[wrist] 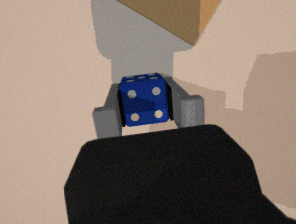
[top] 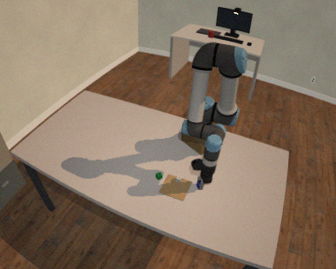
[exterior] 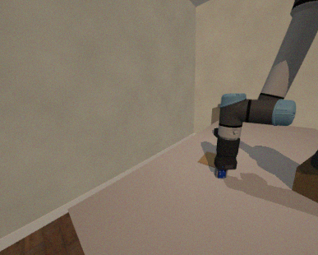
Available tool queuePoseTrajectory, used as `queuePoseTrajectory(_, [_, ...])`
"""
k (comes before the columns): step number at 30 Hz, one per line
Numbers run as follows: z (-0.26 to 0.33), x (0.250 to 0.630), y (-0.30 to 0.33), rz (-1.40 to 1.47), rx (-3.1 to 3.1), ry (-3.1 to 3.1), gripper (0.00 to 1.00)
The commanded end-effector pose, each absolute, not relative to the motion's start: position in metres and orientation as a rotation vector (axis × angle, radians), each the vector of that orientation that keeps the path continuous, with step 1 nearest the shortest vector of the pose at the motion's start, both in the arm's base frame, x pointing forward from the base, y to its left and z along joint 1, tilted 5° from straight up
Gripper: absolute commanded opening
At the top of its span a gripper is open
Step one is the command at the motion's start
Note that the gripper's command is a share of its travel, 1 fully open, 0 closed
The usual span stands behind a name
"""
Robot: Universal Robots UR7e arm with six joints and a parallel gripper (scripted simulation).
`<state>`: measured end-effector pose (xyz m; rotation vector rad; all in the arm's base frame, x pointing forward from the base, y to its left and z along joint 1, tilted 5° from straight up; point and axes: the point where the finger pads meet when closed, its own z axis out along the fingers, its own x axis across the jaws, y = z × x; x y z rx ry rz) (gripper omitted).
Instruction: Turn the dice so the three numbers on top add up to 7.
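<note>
The blue die (top: 198, 184) sits on the table just off the right edge of the brown mat (top: 175, 187). My gripper (wrist: 142, 94) points straight down over it, and its two fingers press against the die's left and right sides. In the wrist view the blue die (wrist: 146, 100) shows four pips on the face towards the camera. The white die (top: 179, 178) lies on the mat near its far edge. The green die (top: 159, 175) lies on the table left of the mat. The exterior view shows the blue die (exterior: 221, 173) under the gripper (exterior: 222, 170).
A brown box (top: 193, 141) stands at the arm's base behind the mat, and it also shows in the exterior view (exterior: 310, 185). The mat's corner (wrist: 165, 17) lies just beyond the blue die in the wrist view. The table's front edge is some way from the mat.
</note>
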<state>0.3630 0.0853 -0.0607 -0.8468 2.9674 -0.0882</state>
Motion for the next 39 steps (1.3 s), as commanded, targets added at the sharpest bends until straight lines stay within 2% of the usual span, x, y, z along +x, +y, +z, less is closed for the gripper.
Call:
queuePoseTrajectory(1, [-0.060, 0.363, 0.085, -0.089, -0.847, 2.966, 0.57])
queuePoseTrajectory(24, [-0.059, 0.363, 0.085, -0.089, -0.847, 2.966, 0.57])
queuePoseTrajectory(39, [-0.030, 0.361, 0.087, -0.089, -0.847, 2.966, 0.57])
